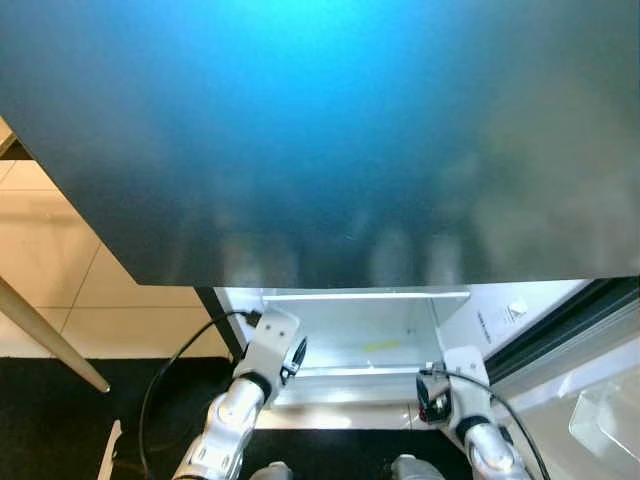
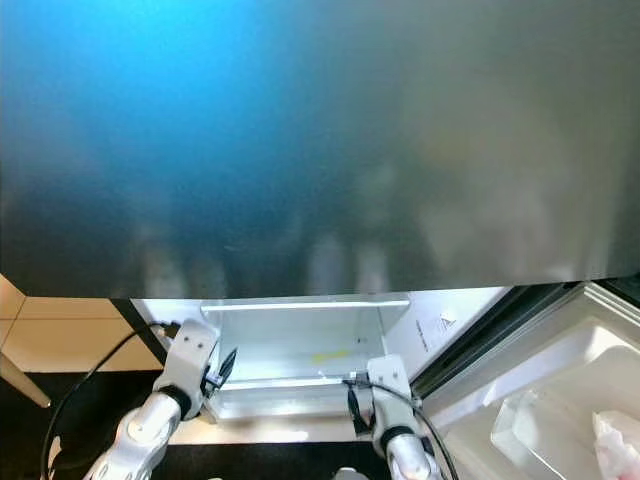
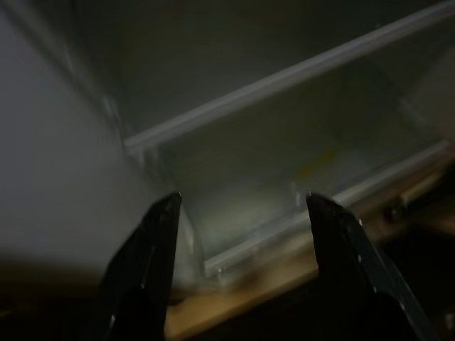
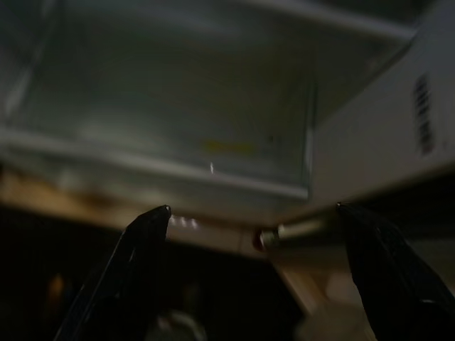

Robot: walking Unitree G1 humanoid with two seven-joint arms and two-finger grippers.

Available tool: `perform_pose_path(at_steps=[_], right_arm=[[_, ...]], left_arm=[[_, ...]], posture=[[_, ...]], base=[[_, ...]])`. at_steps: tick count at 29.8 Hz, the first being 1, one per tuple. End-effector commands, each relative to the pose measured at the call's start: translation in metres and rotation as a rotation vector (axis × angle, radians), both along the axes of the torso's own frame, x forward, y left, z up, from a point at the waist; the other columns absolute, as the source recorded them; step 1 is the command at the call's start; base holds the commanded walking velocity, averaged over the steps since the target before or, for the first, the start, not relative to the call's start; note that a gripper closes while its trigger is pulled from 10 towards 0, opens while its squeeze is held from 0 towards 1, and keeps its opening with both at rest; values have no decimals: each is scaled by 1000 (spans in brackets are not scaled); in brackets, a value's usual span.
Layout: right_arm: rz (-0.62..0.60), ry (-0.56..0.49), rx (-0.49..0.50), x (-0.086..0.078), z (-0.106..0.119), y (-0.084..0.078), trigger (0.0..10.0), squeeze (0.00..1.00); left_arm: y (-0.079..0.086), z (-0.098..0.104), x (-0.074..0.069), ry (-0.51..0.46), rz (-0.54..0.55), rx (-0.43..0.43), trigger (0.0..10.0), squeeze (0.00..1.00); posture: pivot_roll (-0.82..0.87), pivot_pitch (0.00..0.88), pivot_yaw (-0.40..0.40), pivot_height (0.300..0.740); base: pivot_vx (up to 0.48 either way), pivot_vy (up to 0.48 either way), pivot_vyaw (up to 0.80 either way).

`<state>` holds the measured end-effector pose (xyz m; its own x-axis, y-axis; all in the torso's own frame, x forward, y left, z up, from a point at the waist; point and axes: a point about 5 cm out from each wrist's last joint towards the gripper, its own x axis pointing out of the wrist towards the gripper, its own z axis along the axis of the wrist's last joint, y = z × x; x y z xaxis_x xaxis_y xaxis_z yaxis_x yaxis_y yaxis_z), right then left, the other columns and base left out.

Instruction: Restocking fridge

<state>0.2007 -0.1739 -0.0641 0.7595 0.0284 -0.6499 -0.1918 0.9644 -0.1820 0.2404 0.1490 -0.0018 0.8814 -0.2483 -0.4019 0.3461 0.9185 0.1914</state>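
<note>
Down at the fridge's foot, the left claw and right claw both hung wide and empty before the bottom drawer. The dark slab blocked the head view, so a blind reach risked a knock.

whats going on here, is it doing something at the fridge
The robot stands close to an open fridge, under a dark blurred panel that takes up most of its head view. Both grippers, left and right, are open and hold nothing, pointed at the clear bottom drawer. The open door's shelves are on its right.
</note>
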Motion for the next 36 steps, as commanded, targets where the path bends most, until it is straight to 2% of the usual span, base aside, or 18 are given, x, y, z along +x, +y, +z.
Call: perform_pose_path(at_steps=[1,5,8,11,12,13,16,20,29,36], right_arm=[[24,65,-43,-15,-10,-5,10000,0],[24,206,-83,-46,-26,-16,10000,0],[16,221,-83,-50,-28,-18,10000,0],[-26,267,-53,-62,-33,-22,10000,0],[-26,267,-53,-62,-33,-22,10000,0],[-82,278,-23,-65,-34,-24,10000,0],[-135,300,-26,-67,-35,-29,10000,0],[-179,297,-6,-67,-34,-33,10000,0],[-195,267,3,-62,-32,-36,10000,0],[-209,288,-9,-69,-34,-40,10000,0]], left_arm=[[11,-15,-12,72,17,49,10000,0],[29,-46,-34,234,90,91,10000,0],[32,-50,-37,256,105,95,10000,0],[39,-65,-53,356,147,117,10000,0],[39,-65,-53,356,147,117,10000,0],[43,-72,-61,406,164,118,10000,0],[50,-76,-68,439,187,126,10000,0],[55,-78,-70,455,201,128,10000,0],[56,-80,-70,468,189,171,10000,0],[55,-81,-71,472,181,182,10000,0]], posture=[[-42,114,-41,740],[-40,109,-42,740],[-40,108,-42,740],[-48,98,-39,740],[-48,98,-39,740],[-54,93,-34,740],[-62,84,-27,740],[-73,74,-25,740],[-85,56,-25,740],[-85,48,-25,740]], base=[[0,0,0],[0,0,0],[0,0,0],[0,0,0],[0,0,0],[0,0,0],[0,0,0],[0,0,0],[0,0,0],[0,0,0]])
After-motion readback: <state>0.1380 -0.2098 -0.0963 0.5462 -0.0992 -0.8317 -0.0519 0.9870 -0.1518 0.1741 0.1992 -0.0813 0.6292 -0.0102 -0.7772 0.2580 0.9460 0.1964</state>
